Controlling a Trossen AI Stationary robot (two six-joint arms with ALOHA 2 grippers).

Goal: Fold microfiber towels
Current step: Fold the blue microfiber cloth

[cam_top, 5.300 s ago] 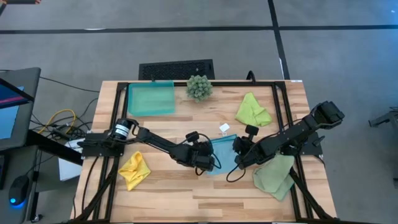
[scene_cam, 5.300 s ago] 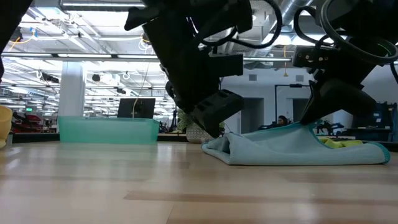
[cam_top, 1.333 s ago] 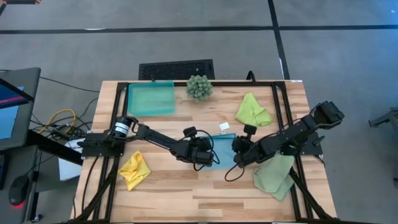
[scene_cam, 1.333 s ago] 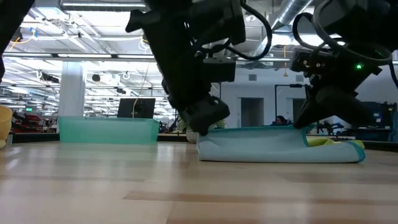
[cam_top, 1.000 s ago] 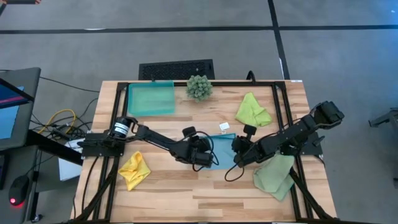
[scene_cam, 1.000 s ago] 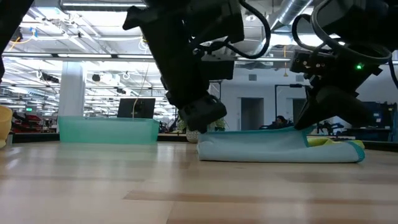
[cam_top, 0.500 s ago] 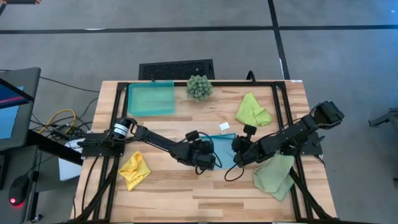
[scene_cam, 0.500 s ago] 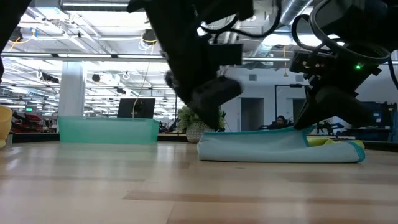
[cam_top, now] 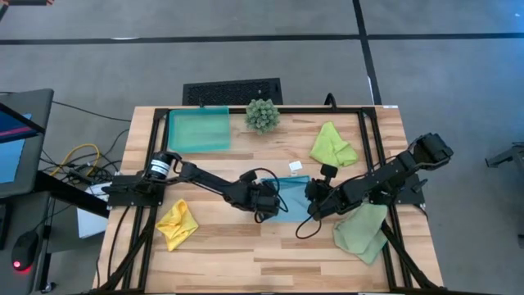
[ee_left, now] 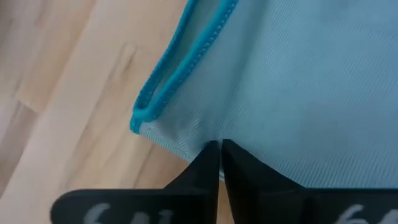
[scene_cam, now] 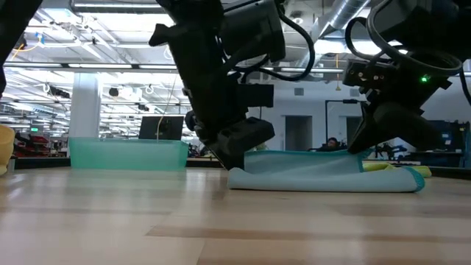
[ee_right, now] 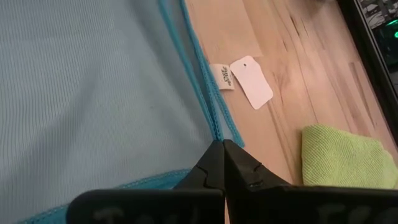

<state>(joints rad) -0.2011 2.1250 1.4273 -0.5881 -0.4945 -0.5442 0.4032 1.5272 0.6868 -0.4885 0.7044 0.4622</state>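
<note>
1. The light blue towel (cam_top: 293,199) lies folded at the middle of the worktop (cam_top: 246,254).
2. The left gripper (ee_left: 219,147) pinches its left edge, fingers (ee_left: 205,163) pressed together on the cloth.
3. The right gripper (ee_right: 221,147) clamps the opposite edge, fingers (ee_right: 211,163) closed.
</note>
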